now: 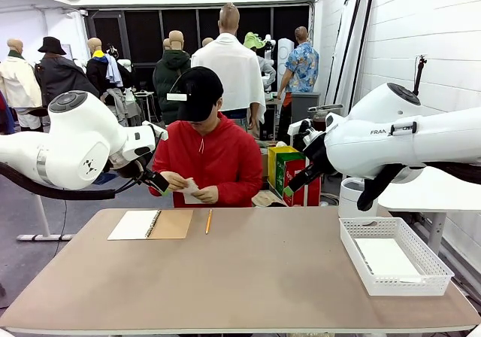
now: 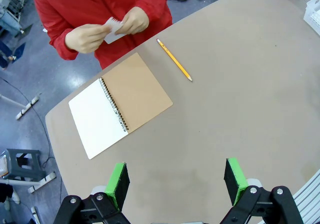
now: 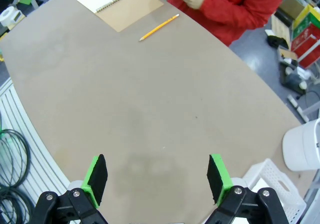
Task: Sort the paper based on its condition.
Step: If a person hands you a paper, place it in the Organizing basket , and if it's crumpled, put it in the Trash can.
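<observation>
In the front view, the paper (image 1: 189,190) you care about is not on the bench (image 1: 248,277) yet: the person in the red hoodie holds a small white piece in both hands (image 1: 188,188) at the far edge and seems to be working it, though you cannot tell whether it is being folded or crumpled. So judge this as the waiting step, before any handover or sorting. Both arms hang raised over the bench, the left arm (image 1: 75,145) above the open spiral notebook (image 1: 150,224), with a yellow pencil (image 1: 208,221) just beside that notebook. At your right sits the white mesh basket (image 1: 353,239) with a flat sheet (image 1: 385,258) lying in it, so it likely serves for the good paper; a white bin (image 1: 349,195) stands on the bench behind it, its inside hidden. In the left wrist view, the left end effector (image 2: 177,179) is spread wide and empty, high above bare bench, with the notebook and pencil well beyond its fingers and the paper farther off, in the person's hands. In the right wrist view, the right end effector (image 3: 155,176) is also wide and empty over bare bench, and a corner of the basket shows at the lower right. Your next move probably calls for waiting until the paper is released, reading its condition, then reaching with the nearer arm.
</observation>
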Robot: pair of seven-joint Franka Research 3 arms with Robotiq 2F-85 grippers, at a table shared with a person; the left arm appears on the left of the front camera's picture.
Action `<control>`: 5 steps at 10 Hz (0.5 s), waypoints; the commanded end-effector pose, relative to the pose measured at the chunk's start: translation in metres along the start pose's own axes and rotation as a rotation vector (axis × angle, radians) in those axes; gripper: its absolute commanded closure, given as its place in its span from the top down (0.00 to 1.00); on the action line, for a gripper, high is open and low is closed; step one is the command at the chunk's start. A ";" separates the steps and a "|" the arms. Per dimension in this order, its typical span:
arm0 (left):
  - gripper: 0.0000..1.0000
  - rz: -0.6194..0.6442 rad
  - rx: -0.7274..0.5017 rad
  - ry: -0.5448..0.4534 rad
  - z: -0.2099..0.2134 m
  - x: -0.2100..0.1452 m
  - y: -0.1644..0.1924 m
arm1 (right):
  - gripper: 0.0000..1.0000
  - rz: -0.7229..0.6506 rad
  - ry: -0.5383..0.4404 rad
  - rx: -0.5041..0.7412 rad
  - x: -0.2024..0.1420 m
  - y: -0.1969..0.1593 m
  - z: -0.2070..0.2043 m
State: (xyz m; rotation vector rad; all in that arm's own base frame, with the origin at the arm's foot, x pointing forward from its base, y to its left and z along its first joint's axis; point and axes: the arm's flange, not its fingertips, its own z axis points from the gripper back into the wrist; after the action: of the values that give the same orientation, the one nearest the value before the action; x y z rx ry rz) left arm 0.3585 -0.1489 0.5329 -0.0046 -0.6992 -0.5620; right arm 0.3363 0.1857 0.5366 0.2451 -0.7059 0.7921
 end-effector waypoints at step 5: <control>1.00 -0.003 -0.001 0.002 0.000 -0.001 0.000 | 1.00 -0.004 0.002 0.000 0.000 0.000 -0.001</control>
State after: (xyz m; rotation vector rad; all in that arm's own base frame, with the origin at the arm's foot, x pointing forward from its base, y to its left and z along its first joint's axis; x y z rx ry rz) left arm 0.3585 -0.1489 0.5329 -0.0046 -0.6992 -0.5620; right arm 0.3363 0.1857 0.5366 0.2451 -0.7059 0.7921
